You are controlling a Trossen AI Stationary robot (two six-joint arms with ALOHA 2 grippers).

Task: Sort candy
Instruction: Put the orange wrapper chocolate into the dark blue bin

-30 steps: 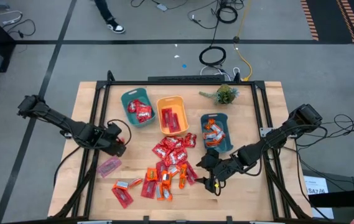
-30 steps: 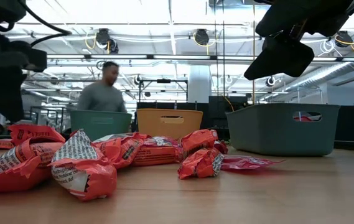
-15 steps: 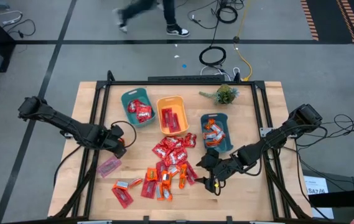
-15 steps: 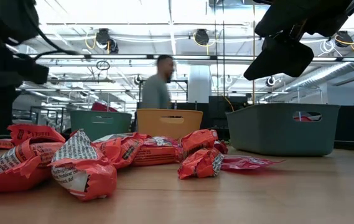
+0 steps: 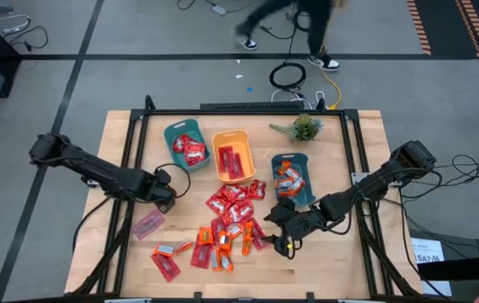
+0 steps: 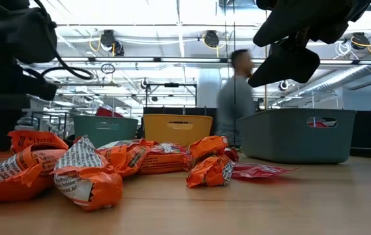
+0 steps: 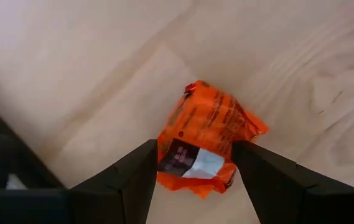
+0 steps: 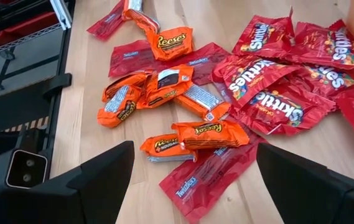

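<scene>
The candy pile point(image 5: 232, 217) lies in the table's middle: red packets, orange packets at its near side point(image 8: 164, 87), and a pale pink packet point(image 5: 148, 225) to the left. Low down, the pile shows in front point(image 6: 87, 171). My left gripper point(image 5: 165, 197) is left of the pile and part open over an orange candy point(image 7: 209, 134), which the gripper hides from above. My right gripper point(image 5: 284, 241) hangs open over the pile's near right edge, its fingers point(image 8: 102, 177) spread wide above the packets point(image 8: 195, 134). It also shows high up in the low view point(image 6: 286, 59). My left gripper point(image 7: 195, 155) has one end of the orange candy between its two parted fingers. The fingers come from above, pointing down at the table. The rest of the wrapper sticks out past the fingertips. It still touches the wood.
Three bins stand beyond the pile: a teal one point(image 5: 184, 145), an orange one point(image 5: 232, 156) and a teal one point(image 5: 293, 178), each with candy inside. A small green plant point(image 5: 305, 128) lies near the far edge. Bare wood shows near the table's right side point(image 5: 332, 261). A person walks beyond the far edge point(image 6: 237, 98).
My left gripper has moved a little toward the table's right, nearer the pile. My right gripper has shifted slightly toward the pile. A person has walked from left to right behind the table.
</scene>
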